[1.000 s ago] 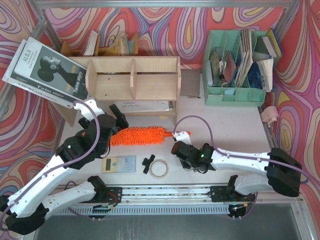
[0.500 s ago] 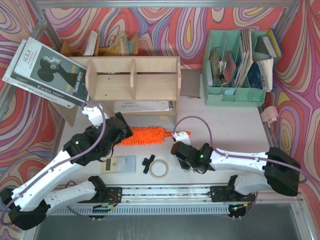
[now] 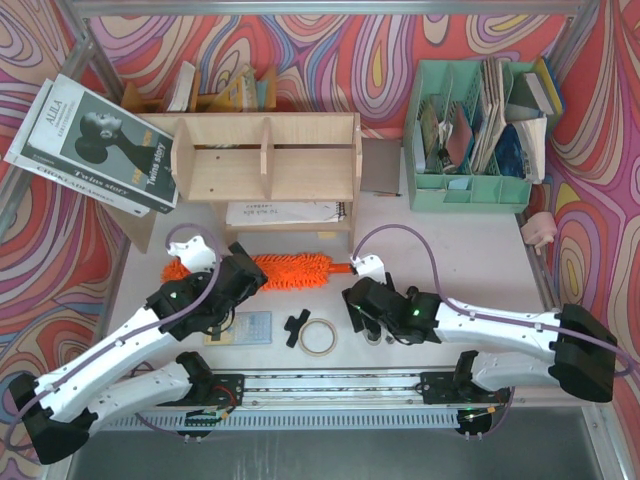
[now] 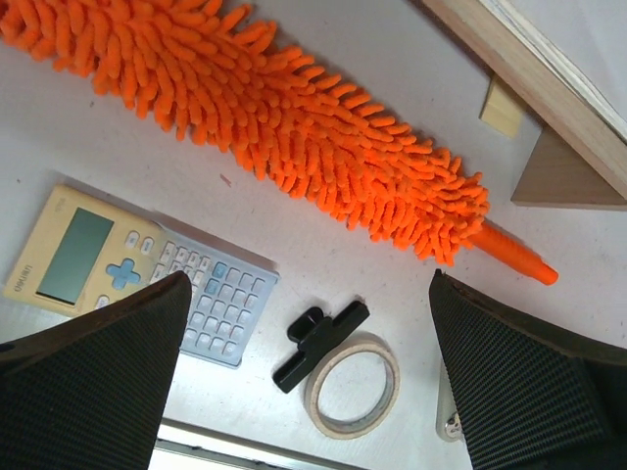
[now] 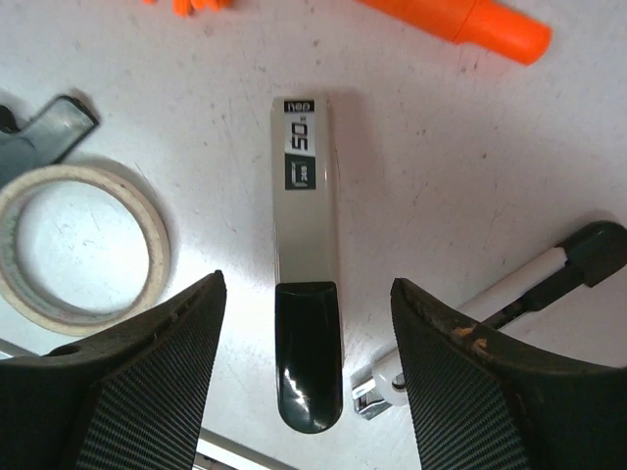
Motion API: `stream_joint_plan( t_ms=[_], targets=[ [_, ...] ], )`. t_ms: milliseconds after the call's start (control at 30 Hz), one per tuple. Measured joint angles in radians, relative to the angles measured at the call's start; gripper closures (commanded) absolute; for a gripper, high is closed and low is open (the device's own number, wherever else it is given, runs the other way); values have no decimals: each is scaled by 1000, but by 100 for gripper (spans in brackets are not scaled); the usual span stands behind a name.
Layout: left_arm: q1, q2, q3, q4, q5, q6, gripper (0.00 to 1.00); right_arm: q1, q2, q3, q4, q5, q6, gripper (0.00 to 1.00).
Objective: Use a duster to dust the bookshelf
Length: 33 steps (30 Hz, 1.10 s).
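Note:
The duster [image 3: 295, 270] lies flat on the table in front of the bookshelf [image 3: 265, 155], its orange handle [image 3: 345, 267] pointing right. From the left wrist the duster [image 4: 274, 127] runs across the top, handle [image 4: 514, 253] at the right. My left gripper [image 3: 243, 272] hovers over the duster's left part, wide open and empty; from its wrist, the left gripper [image 4: 309, 382] stands above the table. My right gripper [image 3: 358, 300] is open just below the handle. In its wrist view the right gripper [image 5: 309, 372] straddles a white and black stapler [image 5: 306, 294] without touching it; the handle [image 5: 460, 20] lies beyond.
A calculator [image 4: 137, 279], a black clip [image 4: 318, 343] and a tape ring [image 4: 353, 387] lie near the front edge. A white and black hand tool lies beside the stapler. A mint green organizer [image 3: 470, 185] stands back right, books [image 3: 95, 145] back left, a notebook [image 3: 280, 212] under the shelf.
The right gripper has opened wider. The duster has stayed in place, its far end now showing past the left arm. The left arm has drawn back toward the near edge.

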Motion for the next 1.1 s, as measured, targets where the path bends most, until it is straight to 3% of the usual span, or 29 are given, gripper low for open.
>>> stream_joint_plan(
  t_ms=[300,500,767,1100],
  targets=[
    [0,-10,-151,142,-18,-134,2,0,-45,55,-1,86,-14,29],
    [0,31,-185,218,-44,-200,11,0,-41,91,23,146,-14,22],
    [38,163,-230,301,-35,-315,18,0,-33,101,101,181,3,19],
    [124,320,-322,547,0,-357,27,0,-10,96,187,172,-18,17]
  ],
)
